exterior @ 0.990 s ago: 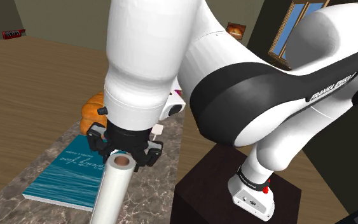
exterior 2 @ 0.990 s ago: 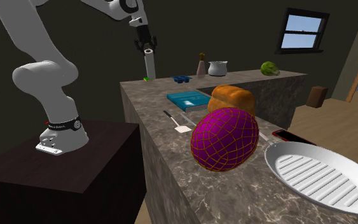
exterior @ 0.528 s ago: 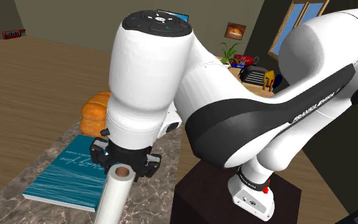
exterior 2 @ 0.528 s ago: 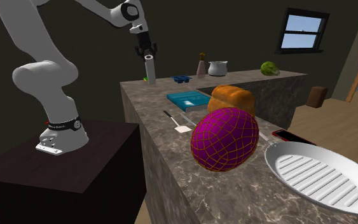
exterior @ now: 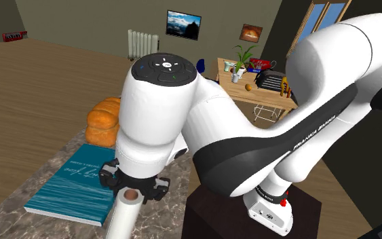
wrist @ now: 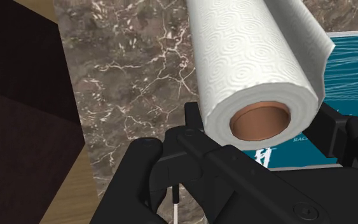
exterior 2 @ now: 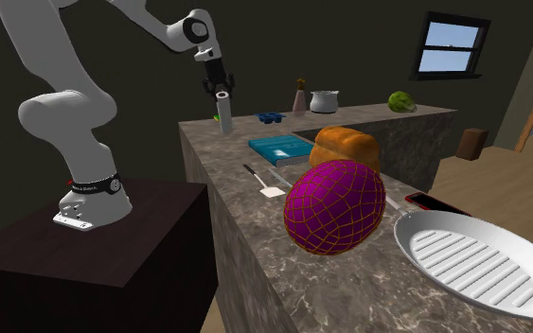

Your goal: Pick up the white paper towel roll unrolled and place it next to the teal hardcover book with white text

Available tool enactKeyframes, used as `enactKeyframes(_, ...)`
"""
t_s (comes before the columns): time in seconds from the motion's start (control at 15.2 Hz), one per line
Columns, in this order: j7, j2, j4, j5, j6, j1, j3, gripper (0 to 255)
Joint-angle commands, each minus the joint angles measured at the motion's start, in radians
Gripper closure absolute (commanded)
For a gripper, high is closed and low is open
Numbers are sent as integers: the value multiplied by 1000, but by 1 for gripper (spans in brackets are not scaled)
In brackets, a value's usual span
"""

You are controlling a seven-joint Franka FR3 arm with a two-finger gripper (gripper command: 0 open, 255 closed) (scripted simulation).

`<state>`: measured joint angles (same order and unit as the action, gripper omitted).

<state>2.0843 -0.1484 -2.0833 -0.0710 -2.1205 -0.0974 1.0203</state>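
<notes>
The black two-finger gripper [wrist: 264, 124] clasps the white embossed paper towel roll [wrist: 254, 57] (brown core), beside the teal hardcover book [exterior: 74, 183] at the shoulder view's lower left

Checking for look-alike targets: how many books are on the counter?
1: the teal book lies flat on the marble counter, next to the orange bread loaf. The purple ball could hide another behind it.

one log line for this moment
gripper: shut on paper towel roll | roll: upright over counter | teal book: beside roll | released: no
</notes>
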Motion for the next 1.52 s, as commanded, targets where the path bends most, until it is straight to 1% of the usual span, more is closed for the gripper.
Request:
enactKeyframes(0.0,11,10,-21,-12,-26,3,6,255)
enactKeyframes(0.4,66,64,-70,-74,-99,15,33,255)
enactKeyframes(0.73,130,125,-105,-153,-156,23,51,255)
enactKeyframes(1.19,130,125,-105,-153,-156,22,50,255)
enactKeyframes(1.25,131,126,-106,-154,-157,21,50,0)
enactKeyframes(1.45,129,123,-108,-151,-158,22,49,0)
